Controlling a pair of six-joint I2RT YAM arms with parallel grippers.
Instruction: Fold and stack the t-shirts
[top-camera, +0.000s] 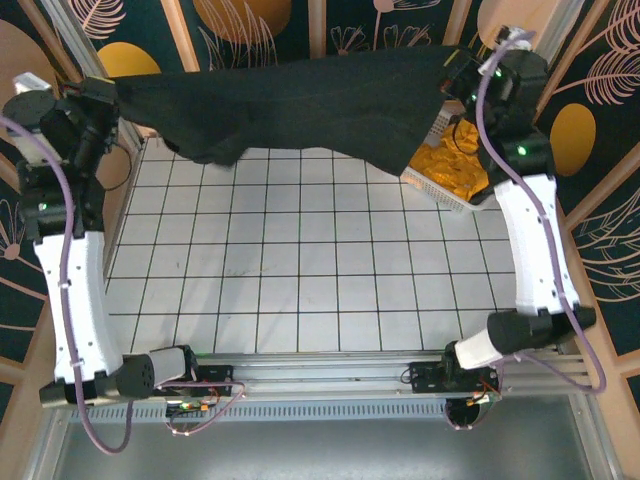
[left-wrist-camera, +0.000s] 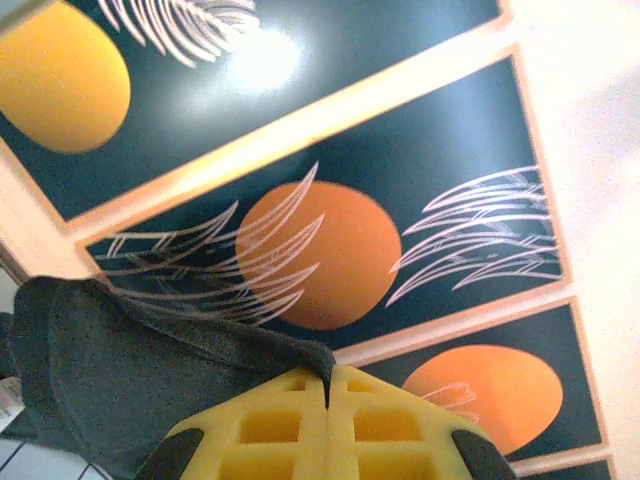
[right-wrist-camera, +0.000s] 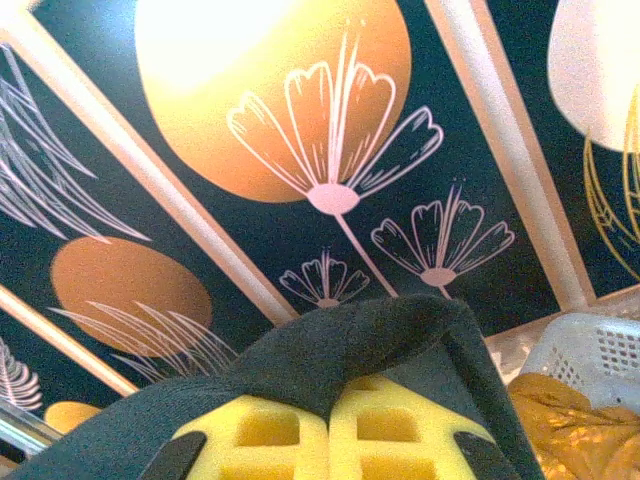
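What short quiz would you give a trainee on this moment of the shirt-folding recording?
1. Fill in: the left gripper and the right gripper are both shut on the same ____.
2. True or false: the black t-shirt lies folded flat.
3. Where are the mustard-yellow shirts?
A. in the white basket
B. in the left gripper
C. in the right gripper

Key:
1. black t-shirt
2. False; it hangs stretched between the two grippers.
3. A
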